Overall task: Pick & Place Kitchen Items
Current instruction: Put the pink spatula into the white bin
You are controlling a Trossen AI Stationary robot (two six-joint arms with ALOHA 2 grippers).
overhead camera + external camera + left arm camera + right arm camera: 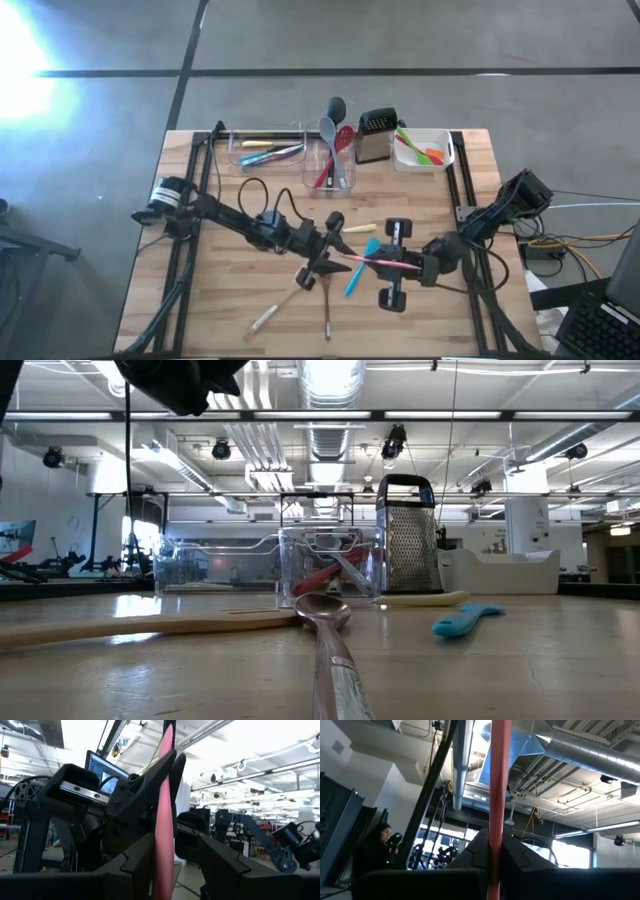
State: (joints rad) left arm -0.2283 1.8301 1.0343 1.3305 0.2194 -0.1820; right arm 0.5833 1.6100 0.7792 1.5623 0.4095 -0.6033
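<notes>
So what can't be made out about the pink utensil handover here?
- Pink utensil: both ends are visible in the high view, not covered by the left gripper or right gripper; both wrist views cut it off.
- Low view: neither gripper shows, only table items such as the wooden spoon.
- Clear tub: utensils can be made out inside.

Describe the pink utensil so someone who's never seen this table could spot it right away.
Start at the wooden table and look near its middle, where the two dark arms meet. The left gripper and right gripper face each other, and the pink utensil spans between them, held off the tabletop. Unlike the blue spoon and wooden utensils lying flat nearby, it is slim, pink and gripped by the right gripper only.
</notes>
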